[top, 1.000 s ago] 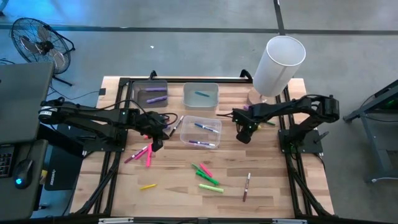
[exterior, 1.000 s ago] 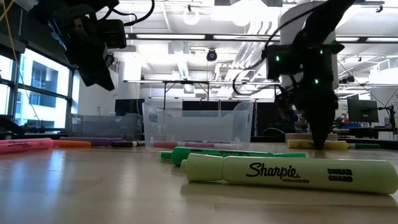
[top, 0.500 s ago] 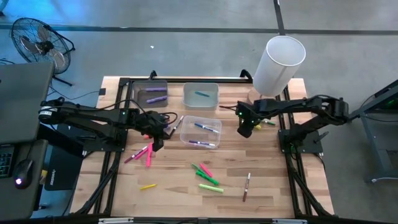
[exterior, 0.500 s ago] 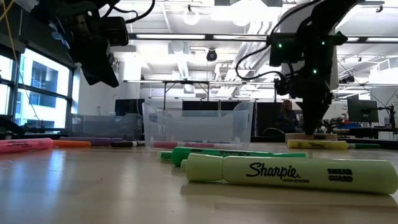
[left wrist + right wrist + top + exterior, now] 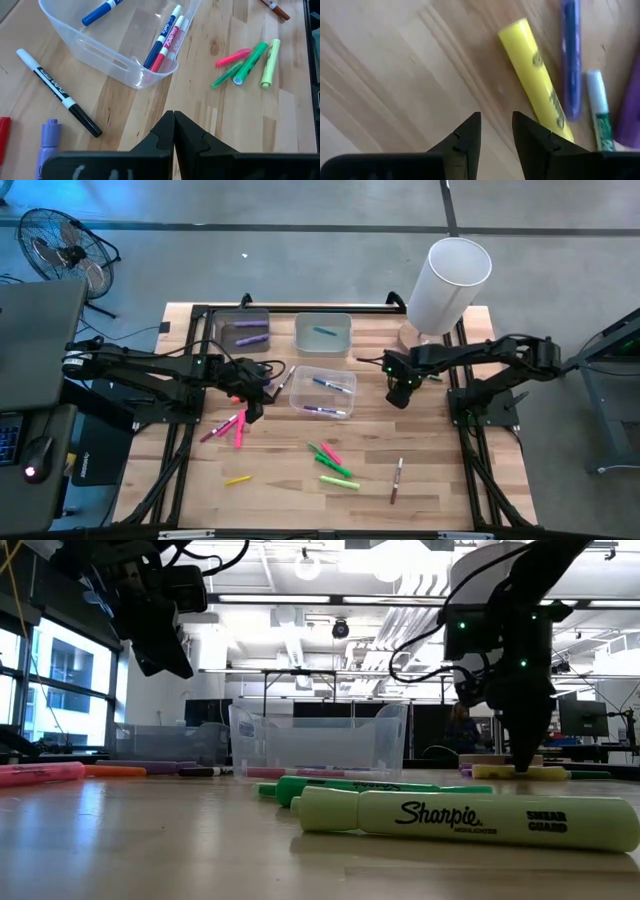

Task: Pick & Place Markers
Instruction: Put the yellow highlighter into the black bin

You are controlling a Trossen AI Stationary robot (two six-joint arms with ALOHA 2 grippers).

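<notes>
The right gripper (image 5: 496, 131), fingers narrowly parted and empty, hangs just beside a yellow marker (image 5: 532, 80); the left gripper (image 5: 173, 131), fingers closed, hovers left of the clear bin (image 5: 107, 55).

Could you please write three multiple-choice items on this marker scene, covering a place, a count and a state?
1. Where is the right hand?
A. Right of the clear bin
B. Above the fan
C. Inside the grey bin

2. How many markers lie in that clear bin?
A. None
B. Three
C. Ten

3. How is the left hand?
A. Wide open
B. Shut, empty
C. Holding a marker

Answers: 1 A, the right wrist view shows it beside the yellow marker. 2 B, the left wrist view shows three. 3 B, its fingers meet with nothing between.
</notes>
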